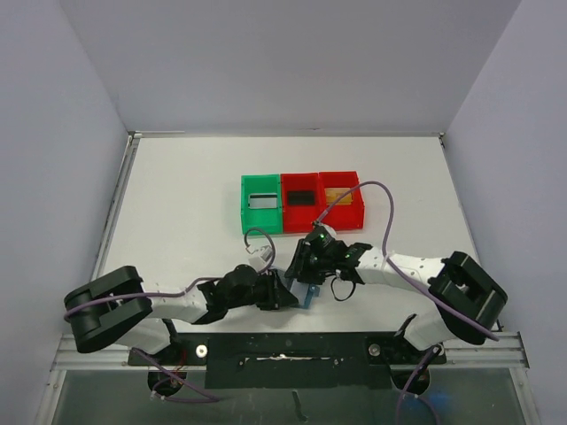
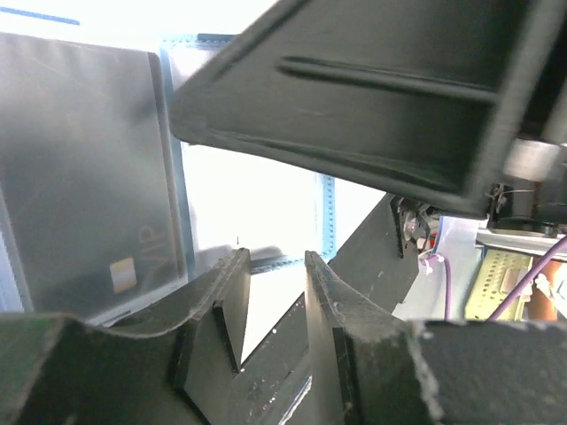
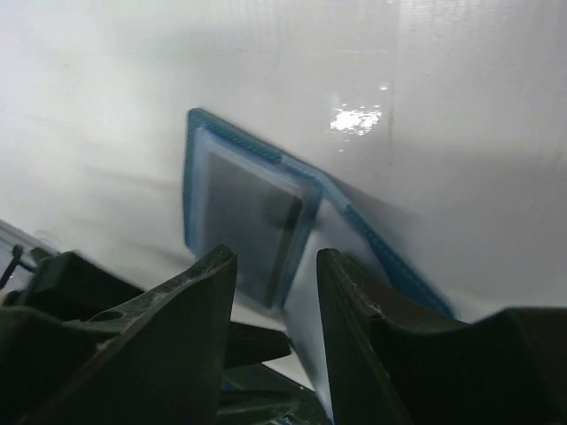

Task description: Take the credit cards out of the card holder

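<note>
My left claw (image 2: 276,285) and right claw (image 3: 276,276) crowd each other at the card holder (image 3: 248,204). Bins (image 1: 301,176) block the worktop (image 1: 177,221) behind; both sides run free.

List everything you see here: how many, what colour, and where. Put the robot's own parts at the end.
card holder: one, light blue, between the two grippers, near the table's front edge
credit card: one visible, dark grey, inside the holder behind a clear sleeve
green bin: one, left end of the mid-table row, pale flat item inside
red bins: two, right of the green one; dark flat item in the middle bin, orange-brown item in the right bin
table: one, white
cables: purple, along the arms
left gripper: black, at the holder, grip unclear
right gripper: black, at the holder, grip unclear
</note>
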Robot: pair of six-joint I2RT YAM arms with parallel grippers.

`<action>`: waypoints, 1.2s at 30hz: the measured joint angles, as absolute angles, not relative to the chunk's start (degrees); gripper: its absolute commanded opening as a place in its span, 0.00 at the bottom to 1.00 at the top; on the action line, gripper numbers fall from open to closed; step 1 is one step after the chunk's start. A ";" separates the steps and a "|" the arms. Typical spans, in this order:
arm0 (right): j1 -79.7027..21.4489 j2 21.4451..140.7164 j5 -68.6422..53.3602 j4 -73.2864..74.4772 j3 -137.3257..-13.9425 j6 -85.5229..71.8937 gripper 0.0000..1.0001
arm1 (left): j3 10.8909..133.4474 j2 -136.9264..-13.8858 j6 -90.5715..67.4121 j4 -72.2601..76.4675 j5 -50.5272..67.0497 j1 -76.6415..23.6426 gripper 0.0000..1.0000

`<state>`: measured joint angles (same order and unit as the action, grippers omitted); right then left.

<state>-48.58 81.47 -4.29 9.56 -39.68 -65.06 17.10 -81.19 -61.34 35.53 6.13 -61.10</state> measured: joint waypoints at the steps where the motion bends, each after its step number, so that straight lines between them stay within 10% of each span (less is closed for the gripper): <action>1: -48.71 82.43 -4.03 10.17 -39.97 -65.12 0.45 | 16.60 -79.66 -61.47 34.59 5.23 -61.34 0.30; 24: -54.08 94.32 3.29 19.46 -53.15 -59.88 0.73 | 15.51 -39.75 -62.57 -10.52 -11.66 -46.83 0.42; 36: -58.98 100.20 13.78 28.99 -61.19 -61.69 0.58 | 15.49 -45.67 -60.86 -11.33 -7.14 -46.39 0.43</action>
<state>-58.98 100.20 13.78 28.99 -61.19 -61.69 15.49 -45.67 -60.86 -11.33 -7.14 -46.39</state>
